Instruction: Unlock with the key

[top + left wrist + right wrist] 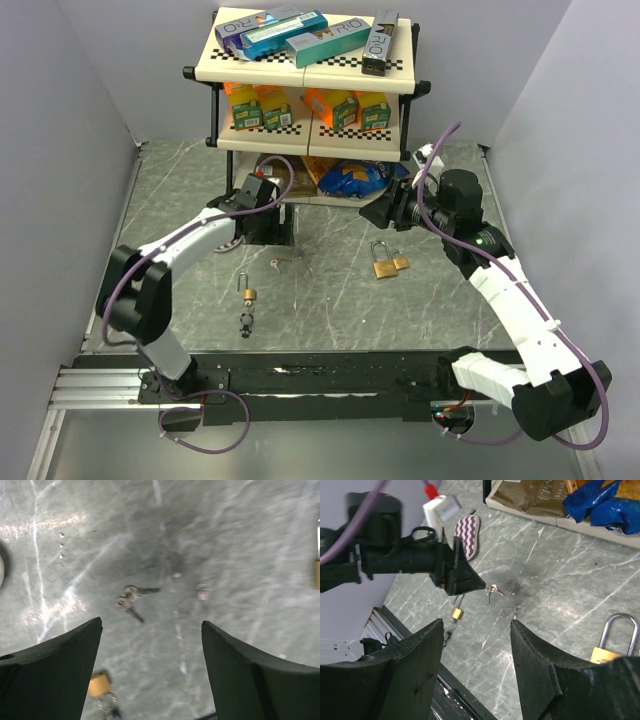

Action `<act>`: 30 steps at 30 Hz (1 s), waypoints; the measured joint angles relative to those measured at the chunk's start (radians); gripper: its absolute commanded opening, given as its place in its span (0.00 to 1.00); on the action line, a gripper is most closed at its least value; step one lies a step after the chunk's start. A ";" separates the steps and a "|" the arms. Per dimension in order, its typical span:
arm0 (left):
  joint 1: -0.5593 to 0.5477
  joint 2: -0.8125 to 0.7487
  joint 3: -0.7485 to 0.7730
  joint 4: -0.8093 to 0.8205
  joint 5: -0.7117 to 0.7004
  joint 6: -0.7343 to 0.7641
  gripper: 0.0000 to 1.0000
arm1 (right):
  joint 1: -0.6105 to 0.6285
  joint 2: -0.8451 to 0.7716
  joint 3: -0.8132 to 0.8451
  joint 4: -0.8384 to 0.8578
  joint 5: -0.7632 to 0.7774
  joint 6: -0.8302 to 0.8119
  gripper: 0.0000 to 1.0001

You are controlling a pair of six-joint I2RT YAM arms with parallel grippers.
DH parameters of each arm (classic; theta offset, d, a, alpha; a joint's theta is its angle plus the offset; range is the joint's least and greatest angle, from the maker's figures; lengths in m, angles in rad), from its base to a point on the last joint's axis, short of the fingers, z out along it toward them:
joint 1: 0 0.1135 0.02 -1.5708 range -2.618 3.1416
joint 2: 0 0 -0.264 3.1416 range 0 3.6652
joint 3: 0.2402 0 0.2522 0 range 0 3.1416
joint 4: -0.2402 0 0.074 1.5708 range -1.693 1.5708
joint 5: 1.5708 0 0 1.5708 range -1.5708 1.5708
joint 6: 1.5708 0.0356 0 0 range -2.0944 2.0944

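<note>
Looking down from above, you have the left gripper [266, 228] hovering over the grey marbled table [330, 310], just in front of the shelf unit [404, 82]. Its jaws stand wide apart with nothing between them. The wrist view shows the small brass padlock on the tabletop below, between the two dark fingers [55, 670].

The key bunch [277, 265] lies flat on the table just ahead of that gripper and clear of both fingers. From the left wrist it sits slightly left of centre, beyond the fingertips. A small metal piece [516, 611] lies near it on the table, too small for you to identify.

The small brass padlock [248, 292], with a long thin shackle, lies on the table on the near side of the keys. A dark object [245, 322] lies just beyond its lower end; you cannot tell what it is.

The pair of brass padlocks [388, 264] lies side by side to the right, well apart from the keys.

Your right gripper [385, 212] hangs above the table beside the shelf's lowest tier, close to the blue bag [355, 178]. Its jaws are also spread and empty. Its wrist camera looks between them at the keys and the left gripper, with one padlock at the lower right.
</note>
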 measured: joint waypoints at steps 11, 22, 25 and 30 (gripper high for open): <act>0.034 0.144 -0.001 0.025 -0.017 0.100 0.74 | 0.000 -0.024 0.000 -0.033 0.022 -0.004 0.62; 0.034 0.180 -0.030 0.045 -0.024 0.111 0.48 | 0.000 -0.017 0.000 -0.039 0.022 -0.003 0.62; 0.034 0.190 -0.032 0.053 -0.024 0.112 0.46 | 0.000 -0.018 0.000 -0.039 0.022 -0.002 0.62; 0.034 0.198 -0.045 0.060 -0.024 0.112 0.44 | 0.000 -0.021 -0.003 -0.040 0.023 0.001 0.62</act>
